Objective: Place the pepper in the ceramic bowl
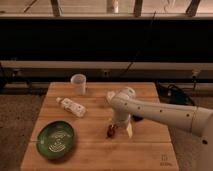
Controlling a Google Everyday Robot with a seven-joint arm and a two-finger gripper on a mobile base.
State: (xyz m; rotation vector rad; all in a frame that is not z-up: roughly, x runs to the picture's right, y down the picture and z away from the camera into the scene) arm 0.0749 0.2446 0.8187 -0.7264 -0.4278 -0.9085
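The pepper is small, dark red and tapered. It lies on the wooden table near its middle, right under the end of my arm. My gripper reaches down from the white arm that enters from the right, and it sits directly over and against the pepper. The ceramic bowl is a round green dish with a white line pattern inside. It stands at the table's front left, well to the left of the gripper, with nothing in it.
A white cylindrical cup stands at the back of the table. A white oblong object with dark dots lies between cup and bowl. A dark wall and cables run behind the table.
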